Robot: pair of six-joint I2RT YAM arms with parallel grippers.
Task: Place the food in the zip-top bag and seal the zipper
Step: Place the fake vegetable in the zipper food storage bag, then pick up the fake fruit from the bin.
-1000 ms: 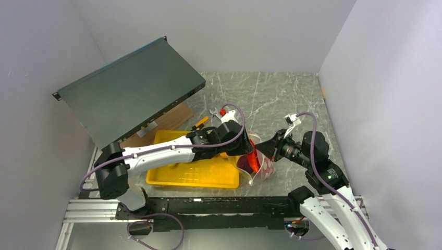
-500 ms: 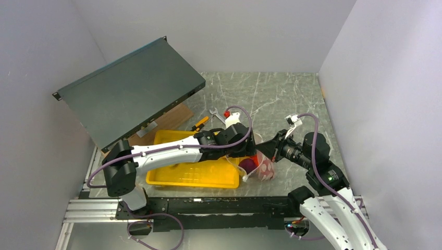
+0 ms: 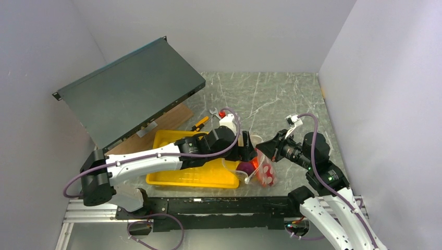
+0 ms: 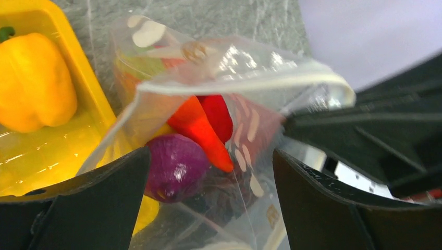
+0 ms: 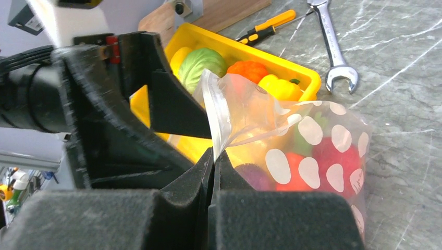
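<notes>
The clear dotted zip-top bag (image 3: 263, 169) stands just right of the yellow tray, its mouth open. Its white zipper (image 4: 250, 78) arches across the left wrist view. Inside lie a purple onion (image 4: 174, 166), a carrot (image 4: 200, 130) and a red pepper (image 4: 219, 114). My left gripper (image 3: 249, 159) is open, its fingers (image 4: 104, 203) spread either side of the mouth just above the onion. My right gripper (image 5: 215, 156) is shut on the bag's mouth edge by the zipper (image 5: 216, 109). A cabbage (image 5: 203, 62), a pumpkin (image 5: 250, 70) and a yellow pepper (image 5: 279, 86) lie in the tray.
The yellow tray (image 3: 172, 179) sits under my left arm. A silver wrench (image 5: 333, 47) and a yellow-handled screwdriver (image 5: 266, 26) lie behind it. A tilted dark metal panel (image 3: 130, 88) over a wooden board fills the back left. Walls close in on both sides.
My left gripper has risen a little and opened wider at the bag's mouth, and the bag has sagged toward the near edge. The right gripper has kept its grip on the edge.
</notes>
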